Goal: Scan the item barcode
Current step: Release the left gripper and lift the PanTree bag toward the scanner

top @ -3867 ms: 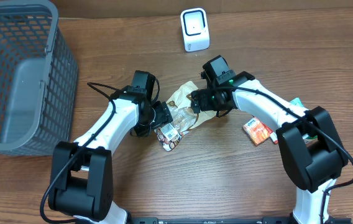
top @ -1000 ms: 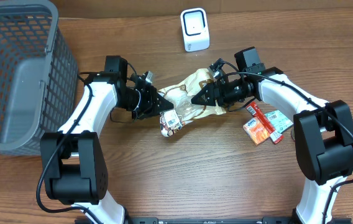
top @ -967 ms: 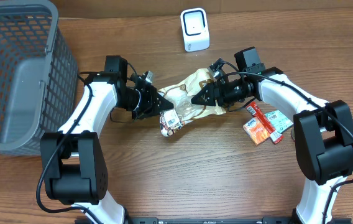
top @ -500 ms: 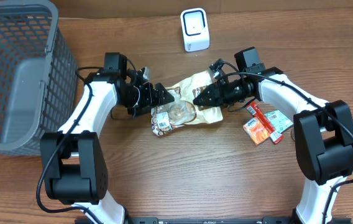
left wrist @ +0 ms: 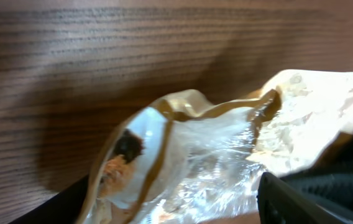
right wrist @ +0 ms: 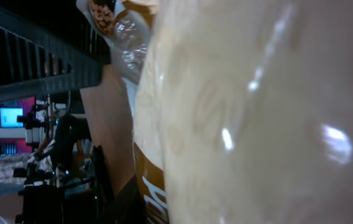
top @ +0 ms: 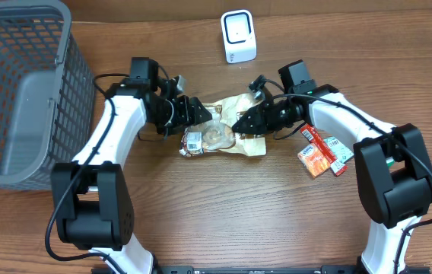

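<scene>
**Clerk:** Item one?

**Checker:** Snack bag, crinkled glossy film, cream with brown bands and a clear window. It is held up above the wood-grain table between the two arms, below the scanner and well apart from it.

**Clerk:** Any print?

**Checker:** A small white printed patch at its left end, and pale lettering on a brown band in the right wrist view. Neither can be read.

**Clerk:** Pincers?

**Checker:** Left gripper: fingers spread wide at the bag's upper left edge, holding the bag between them. Right gripper: drawn narrow, pinching the bag's upper right edge; film fills its camera.

**Clerk:** Other stock?

**Checker:** Scanner, a white rounded box with a dark-outlined face, upright at the far edge. Basket, grey plastic mesh, at the left. An orange packet, flat, beside a red packet and a pale teal packet, at the right by the right arm; their text is too small to read.
</scene>
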